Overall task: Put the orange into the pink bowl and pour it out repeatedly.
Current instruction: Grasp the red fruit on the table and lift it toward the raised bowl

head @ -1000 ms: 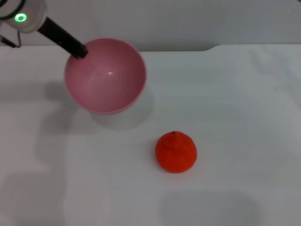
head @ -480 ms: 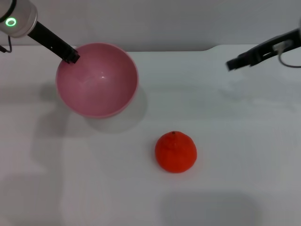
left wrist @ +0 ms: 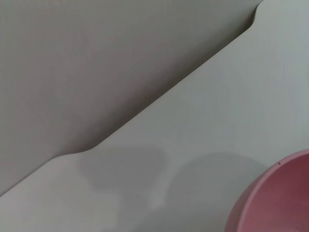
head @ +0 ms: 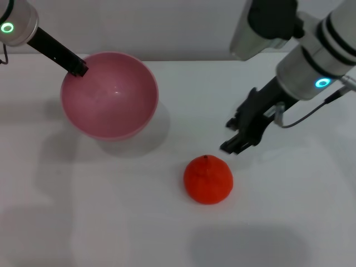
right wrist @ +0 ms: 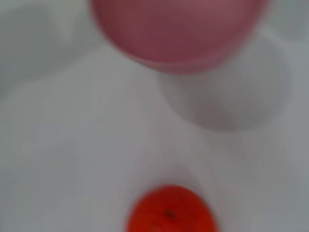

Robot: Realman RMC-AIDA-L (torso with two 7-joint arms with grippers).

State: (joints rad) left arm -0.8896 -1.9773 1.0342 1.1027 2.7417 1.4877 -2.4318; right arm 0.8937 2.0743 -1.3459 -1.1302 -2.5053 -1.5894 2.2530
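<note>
The orange [head: 208, 179] sits alone on the white table [head: 289, 222], nearest the robot, with its short stem pointing up. Nothing touches it. Just beyond it and slightly to the right hangs the right gripper [head: 235, 135], its dark fingers [head: 231, 146] spread apart and empty, pointing down toward the fruit but clear of it. The right wrist view shows the orange [right wrist: 170, 212] close below and the pink bowl [right wrist: 178, 31] farther off. The pink bowl [head: 109, 94] is well apart from the orange, on the left side, tipped so its empty inside faces the head camera. The left gripper [head: 79, 69] is at the bowl's far rim, clenched on it. In the left wrist view only an edge of the bowl [left wrist: 275, 198] shows.
</note>
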